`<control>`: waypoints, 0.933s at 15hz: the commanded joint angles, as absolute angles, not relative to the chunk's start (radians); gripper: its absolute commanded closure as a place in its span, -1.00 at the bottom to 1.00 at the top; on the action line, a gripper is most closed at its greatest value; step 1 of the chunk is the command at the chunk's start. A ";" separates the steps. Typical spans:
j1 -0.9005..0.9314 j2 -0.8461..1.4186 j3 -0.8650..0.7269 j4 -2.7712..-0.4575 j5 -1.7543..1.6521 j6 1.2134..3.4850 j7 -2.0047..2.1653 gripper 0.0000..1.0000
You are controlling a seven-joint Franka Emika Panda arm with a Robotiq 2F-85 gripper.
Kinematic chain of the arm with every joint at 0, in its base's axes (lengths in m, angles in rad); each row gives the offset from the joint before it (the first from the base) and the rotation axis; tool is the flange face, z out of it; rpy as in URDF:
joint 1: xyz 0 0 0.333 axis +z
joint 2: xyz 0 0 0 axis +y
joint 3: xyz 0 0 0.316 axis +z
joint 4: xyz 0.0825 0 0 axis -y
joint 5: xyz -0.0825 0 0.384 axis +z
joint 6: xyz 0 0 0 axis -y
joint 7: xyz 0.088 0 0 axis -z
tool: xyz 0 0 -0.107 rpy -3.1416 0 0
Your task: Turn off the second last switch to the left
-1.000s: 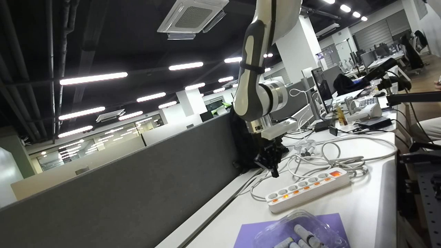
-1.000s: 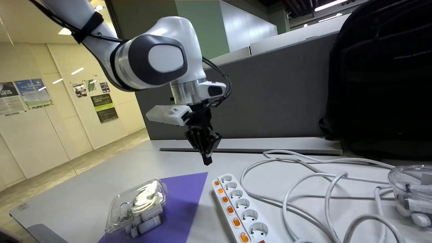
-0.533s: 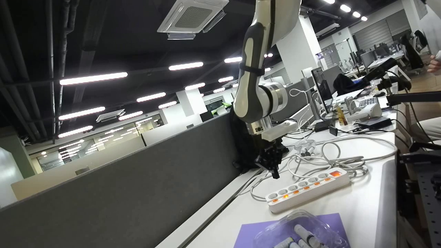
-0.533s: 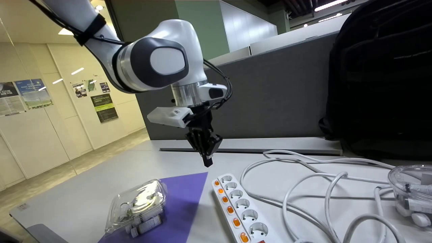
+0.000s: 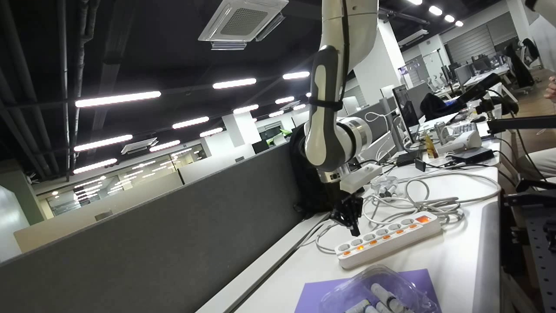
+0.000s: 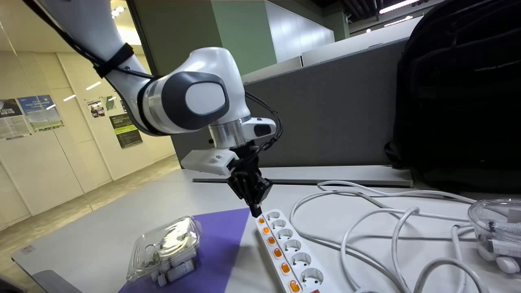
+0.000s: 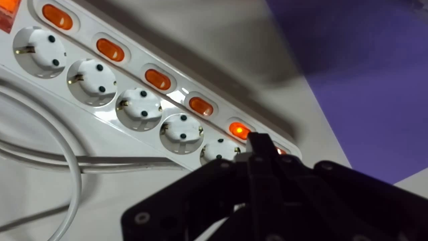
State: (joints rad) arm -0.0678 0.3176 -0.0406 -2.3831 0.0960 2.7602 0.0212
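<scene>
The white power strip [image 5: 391, 251] lies on the desk in both exterior views [image 6: 287, 257] and in the wrist view [image 7: 137, 65]. It has a row of orange rocker switches beside round sockets. The second last switch [image 7: 238, 130] glows brightly; the others in the row look dimmer. It also shows in both exterior views [image 5: 360, 248] [image 6: 266, 230]. My gripper [image 7: 259, 138] is shut and empty, pointing down. In the wrist view its tip overlaps the lit switch's edge and partly hides the end switch. In the exterior views the tip [image 5: 356, 232] [image 6: 256, 212] appears just above the strip's end.
A purple sheet [image 6: 228, 244] with a clear plastic box [image 6: 167, 248] lies beside the strip. Loose white cables [image 6: 397, 240] lie on its other side. A grey partition [image 6: 325, 122] and a black backpack [image 6: 460, 101] stand behind. A clear tub [image 6: 496, 236] stands farther along.
Over the last half second my arm and shut gripper have come down toward the end of the power strip. The strip, sheet and box have not moved, and the second last switch still glows.
</scene>
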 commanded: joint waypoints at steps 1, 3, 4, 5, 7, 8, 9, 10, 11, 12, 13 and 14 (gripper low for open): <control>-0.052 0.350 -0.052 -2.383 0.085 2.814 0.056 1.00; -0.058 0.367 -0.047 -2.381 0.099 2.828 0.051 1.00; -0.061 0.374 -0.047 -2.381 0.103 2.831 0.050 1.00; -0.064 0.379 -0.045 -2.380 0.107 2.828 0.048 1.00; -0.072 0.390 -0.042 -2.380 0.116 2.828 0.044 1.00; -0.079 0.395 -0.038 -2.379 0.127 2.830 0.040 1.00; -0.087 0.400 -0.031 -2.378 0.142 2.833 0.037 1.00; -0.098 0.402 -0.020 -2.375 0.161 2.834 0.031 1.00; -0.104 0.404 -0.013 -2.374 0.178 2.839 0.029 1.00; -0.112 0.406 -0.005 -2.372 0.193 2.845 0.027 1.00; -0.116 0.409 0.000 -2.370 0.204 2.847 0.026 1.00; -0.121 0.412 0.006 -2.366 0.215 2.847 0.024 1.00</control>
State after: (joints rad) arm -0.0954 0.4030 -0.0201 -2.3808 0.1817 2.8383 0.0197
